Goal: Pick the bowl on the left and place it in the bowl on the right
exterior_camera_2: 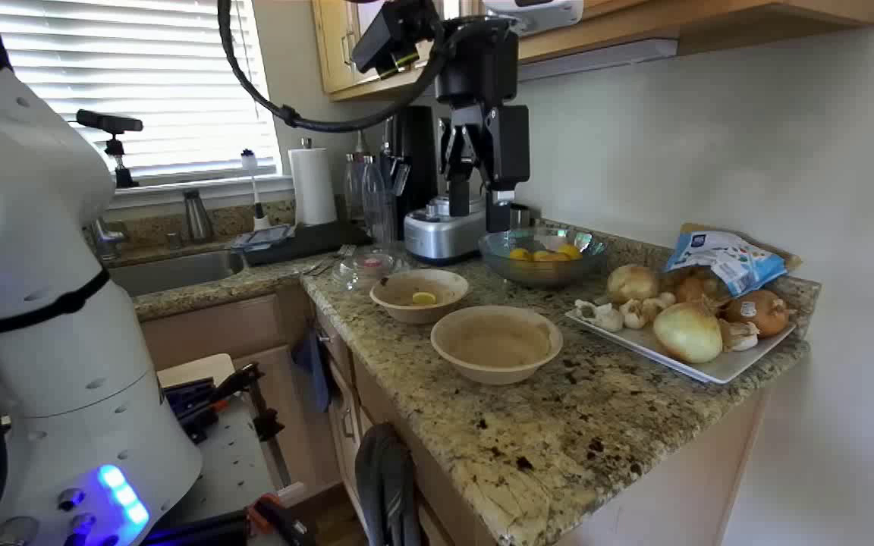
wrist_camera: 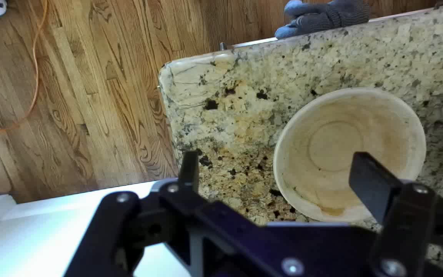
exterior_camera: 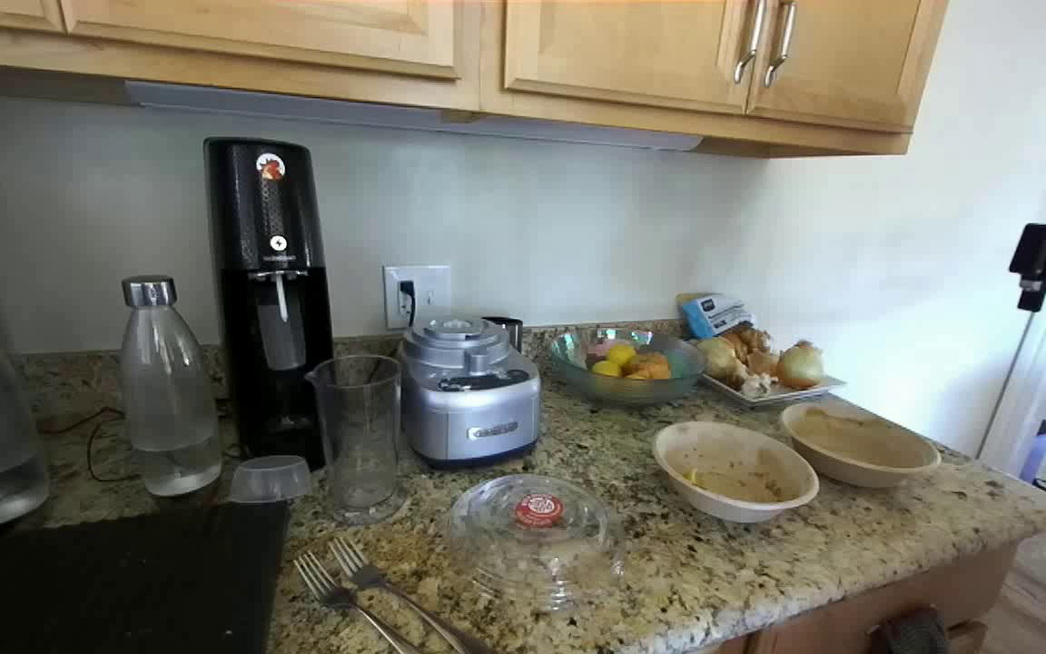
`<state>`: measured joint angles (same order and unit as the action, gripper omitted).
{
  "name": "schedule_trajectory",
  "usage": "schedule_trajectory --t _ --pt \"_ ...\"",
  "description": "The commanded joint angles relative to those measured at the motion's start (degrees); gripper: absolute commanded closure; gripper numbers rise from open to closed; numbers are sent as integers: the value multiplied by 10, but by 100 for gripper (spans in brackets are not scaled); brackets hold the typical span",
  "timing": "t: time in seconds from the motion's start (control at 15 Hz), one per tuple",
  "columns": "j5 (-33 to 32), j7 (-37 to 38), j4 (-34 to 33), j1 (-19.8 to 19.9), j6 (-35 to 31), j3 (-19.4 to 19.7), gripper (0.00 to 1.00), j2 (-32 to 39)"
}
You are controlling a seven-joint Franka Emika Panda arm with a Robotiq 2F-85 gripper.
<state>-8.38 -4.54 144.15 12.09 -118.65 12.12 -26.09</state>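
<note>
Gaping wide, fingers [wrist_camera: 373, 188] hung over the table [exterior_camera_2: 558, 455]; a beige bowl [exterior_camera_2: 494, 345] and speckled bowl [exterior_camera: 732, 474] sat by the drawer-side edge.

Kitchen, with sink [exterior_camera_2: 179, 274] and cabinets [exterior_camera: 618, 50]

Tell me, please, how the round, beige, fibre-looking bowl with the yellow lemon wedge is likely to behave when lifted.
The round, beige, fibre-looking bowl is probably light for its size, given its thin-looking wall. It may flex if squeezed, since it resembles moulded pulp. The yellow lemon wedge could slide if the bowl tilts, as nothing visible pins it.
</note>
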Motion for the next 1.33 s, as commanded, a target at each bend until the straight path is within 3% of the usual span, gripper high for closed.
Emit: schedule_trajectory --t 0.0,0.67,1.07,1.27 --pt "1 -1 -1 2 1 -2 0 0" --pt "2 2 3 -1 2 -7 0 1" --pt "14 60 51 -30 -36 -65 0 3" --pt "53 104 69 -54 -76 -91 0 10"
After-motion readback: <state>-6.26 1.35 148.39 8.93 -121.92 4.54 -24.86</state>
